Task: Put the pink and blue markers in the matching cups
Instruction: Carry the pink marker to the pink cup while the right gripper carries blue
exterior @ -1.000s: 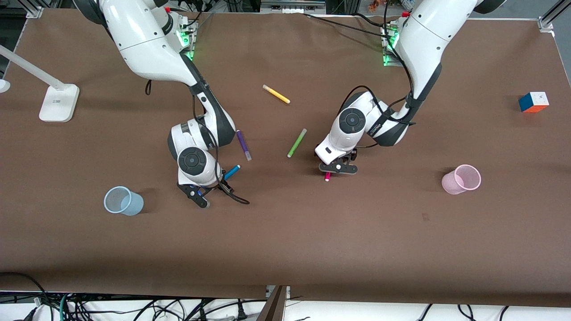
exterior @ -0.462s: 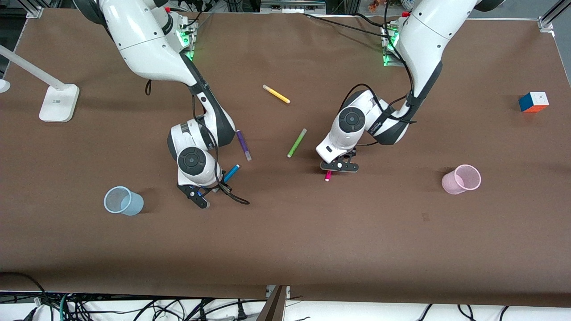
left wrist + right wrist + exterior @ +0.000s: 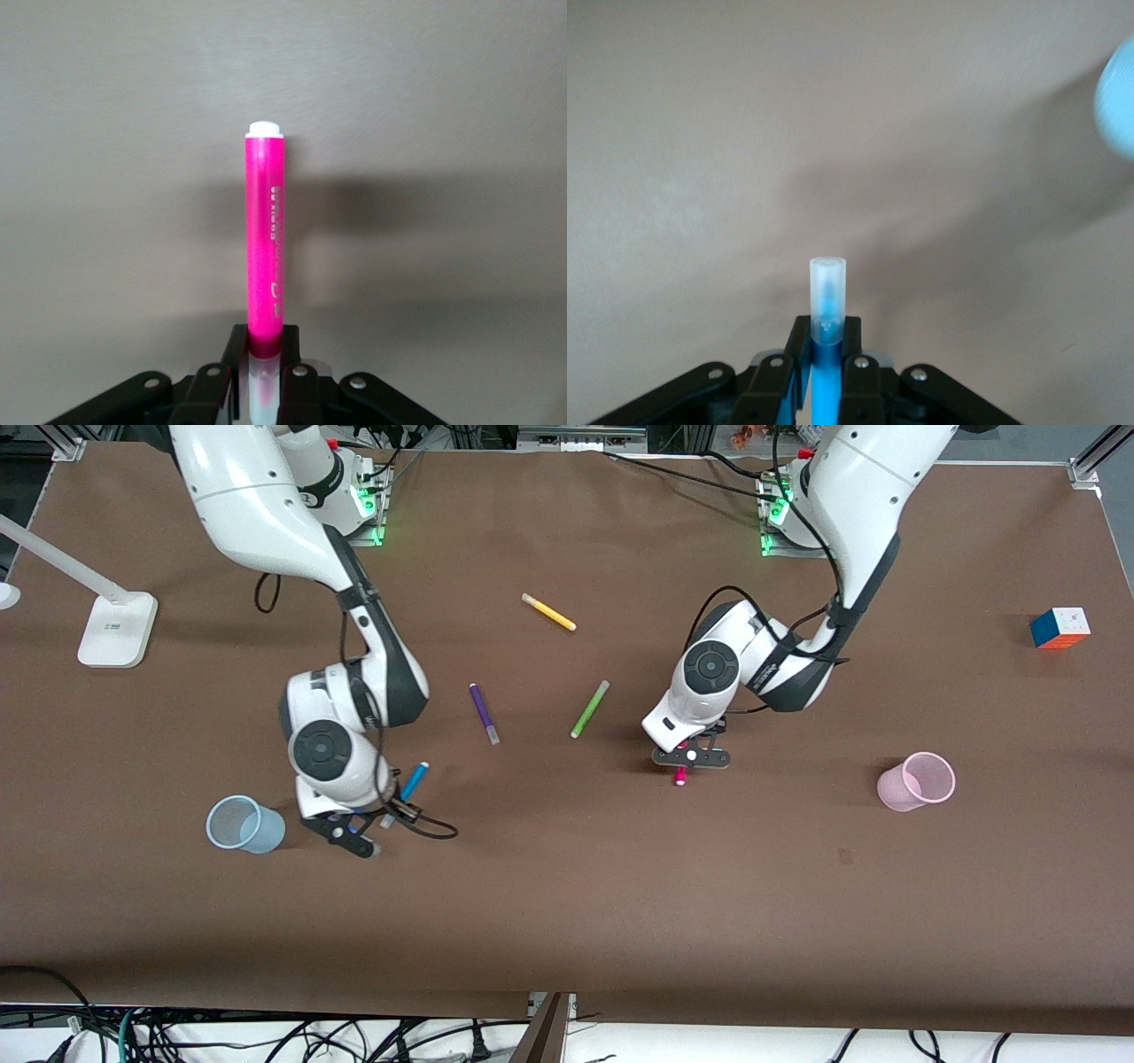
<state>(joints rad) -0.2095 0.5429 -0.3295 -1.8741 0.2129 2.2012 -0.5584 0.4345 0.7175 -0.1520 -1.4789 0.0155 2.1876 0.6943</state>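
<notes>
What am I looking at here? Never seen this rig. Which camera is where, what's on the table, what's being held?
Two white robot arms work at a brown table. The wide picture looks down from across it; the other two come from cameras on each wrist.

The left gripper is shut on the pink marker, partway toward the pink cup. The right gripper is shut on the blue marker, beside the blue cup.

Lying loose on the table: a purple pen, a green pen and a yellow pen. A puzzle cube sits at the left arm's end, a white lamp base at the right arm's.
</notes>
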